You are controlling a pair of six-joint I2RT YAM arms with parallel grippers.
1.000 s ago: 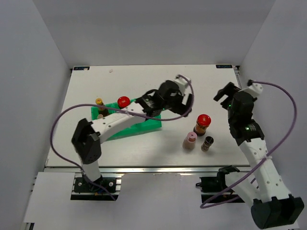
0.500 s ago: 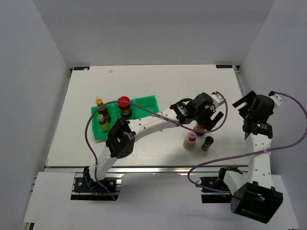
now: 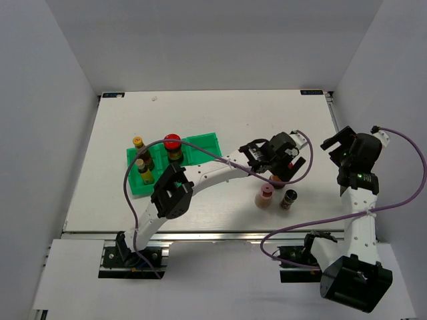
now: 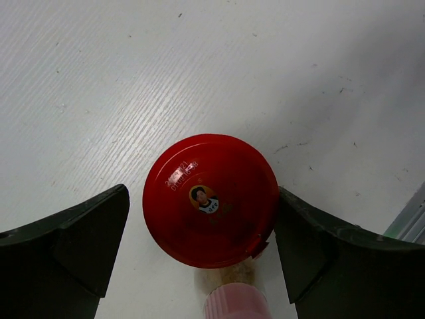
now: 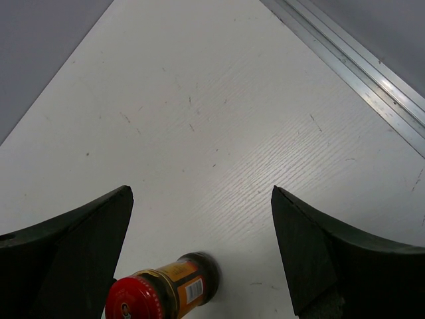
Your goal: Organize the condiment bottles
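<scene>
Top external: since a second ago the left tool [image 4: 202, 232] has moved a little further across and down to the loose bottles, and the right tool [image 3: 339, 139] has shifted slightly at the right edge, fingers released. Three bottles stand in the tray, so a fourth pick is probably starting. Left wrist: the red-capped bottle [image 4: 210, 199] stands upright on the bench directly under the left tool, between its spread fingers [image 4: 86, 239] and not yet gripped. The pink-capped bottle [image 3: 266, 195] and black-capped bottle [image 3: 289, 199] wait just beside it.
</scene>
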